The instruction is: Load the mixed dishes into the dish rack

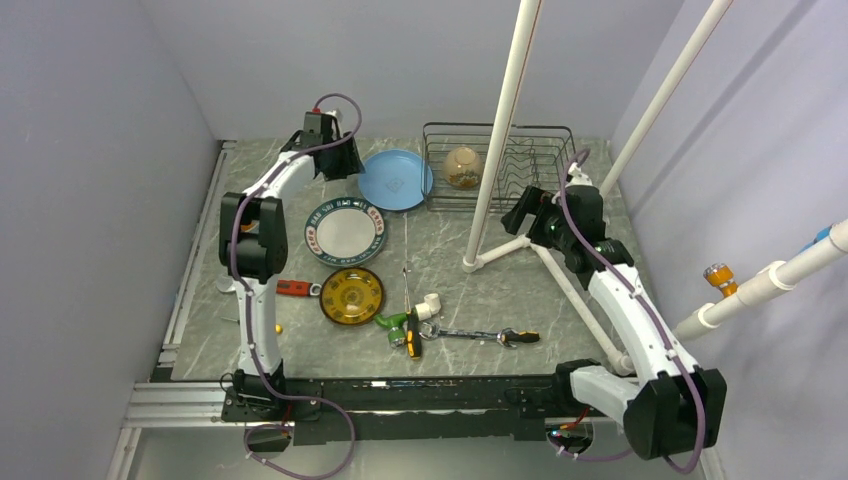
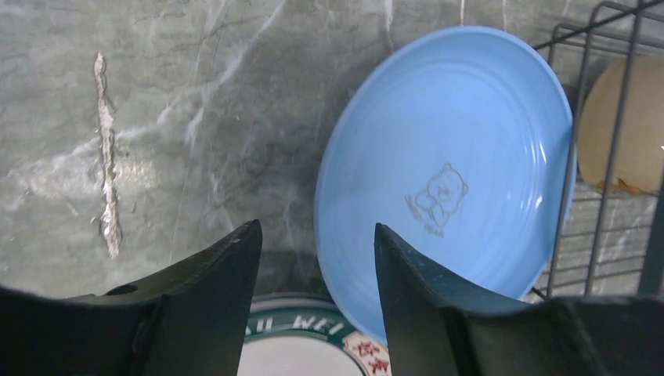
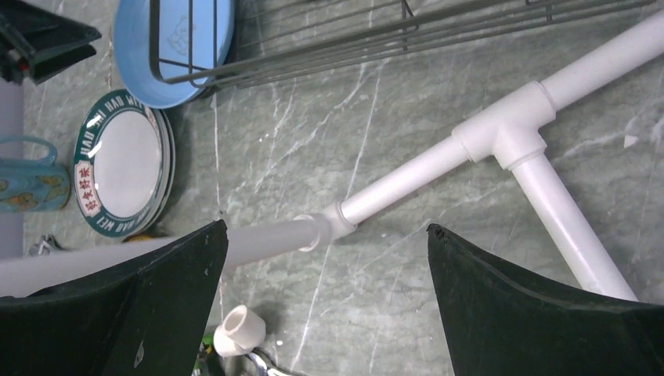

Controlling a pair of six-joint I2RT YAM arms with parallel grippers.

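At the bottom of the top view a wrench lies among small hand tools on the grey, marble-veined worktop. Just above them sits the dark yellow-centred plate, flat and glossy. Higher still is the white plate with green patterned rim. The teal mug stands upright at the left edge of the right wrist view.

The left jaws hang above the lower left rim of the light-blue plate, moderately open and holding nothing. That plate looks like the one to lift. It is smooth, shallow and thin-edged, with a small bear outline at its centre. Its right edge meets the left wall of the dish rack; whether it leans there I cannot tell. A sound grip would pinch the rim squarely, one finger slipped beneath the edge, then stand the plate upright for a slot.

The right jaws gape wide and empty over the white plastic pipe frame. Inside the black wire rack rests a whitish bowl.
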